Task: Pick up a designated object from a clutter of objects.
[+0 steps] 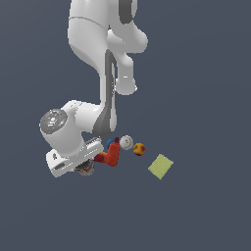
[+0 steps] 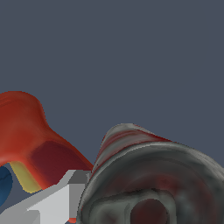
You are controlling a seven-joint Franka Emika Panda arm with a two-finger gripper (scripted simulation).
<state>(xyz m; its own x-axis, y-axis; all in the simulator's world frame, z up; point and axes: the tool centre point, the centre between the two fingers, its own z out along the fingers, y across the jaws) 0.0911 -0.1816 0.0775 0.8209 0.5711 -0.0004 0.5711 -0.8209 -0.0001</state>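
The can (image 2: 144, 179) fills the lower right of the wrist view, lying against one grey finger (image 2: 65, 197) of the pincer (image 1: 84, 167); whether the pincer clamps it I cannot tell. In the exterior view it sits under the hand, left of the red tool (image 1: 112, 154), white ball (image 1: 126, 142), orange ball (image 1: 139, 149) and yellow-green square (image 1: 161, 166).

Flat, even, shadowless simulator light; coarse blurry textures.

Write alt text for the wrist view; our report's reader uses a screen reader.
A tin can with a red-and-white label fills the lower right foreground, beside a grey gripper finger. A red L-shaped tool sits next to it, against a plain dark grey surface.
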